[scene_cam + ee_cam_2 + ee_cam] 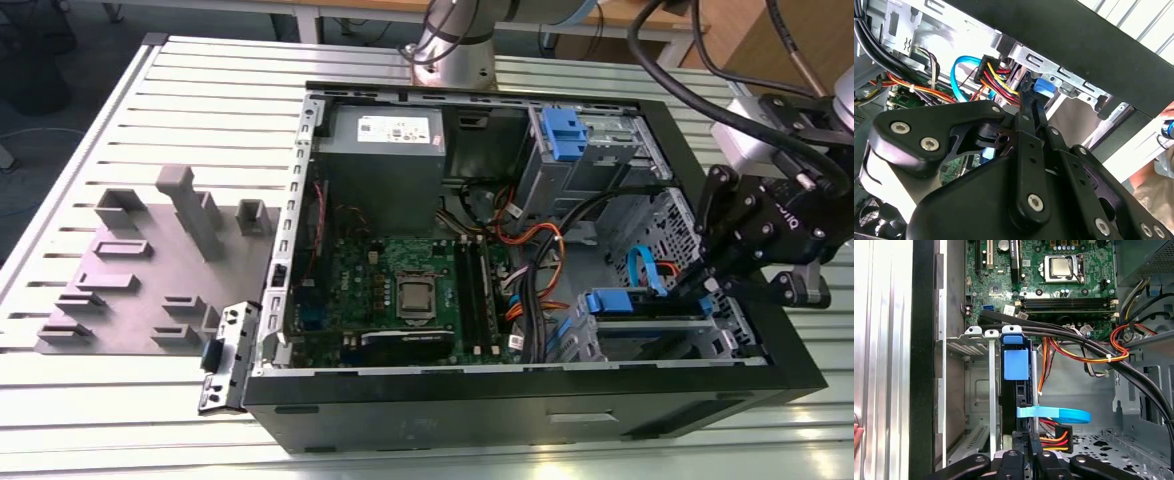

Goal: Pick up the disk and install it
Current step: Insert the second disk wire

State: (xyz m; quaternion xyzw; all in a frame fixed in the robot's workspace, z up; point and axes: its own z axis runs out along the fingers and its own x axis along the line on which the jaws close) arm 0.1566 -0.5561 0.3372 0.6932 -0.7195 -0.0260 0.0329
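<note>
The disk (650,312) sits in the drive cage at the near corner of the open computer case, on the exterior view's right, and its blue rail tab faces the motherboard. In the first wrist view the disk (1016,365) stands edge-on in the metal cage, blue tab outward. My gripper (711,292) reaches over the case wall, down at the disk's cable end. Its fingers (1024,440) are pressed together with nothing between them. In the second wrist view the gripper (1027,97) ends beside the blue rail (1044,87) and the power plug's coloured wires.
Black, orange and blue cables (1079,347) cross the case beside the cage. The motherboard (400,290) and the power supply (384,135) fill the rest. A grey fixture block (147,270) lies on the table at the exterior view's left. A person's hand (856,436) is beside the case.
</note>
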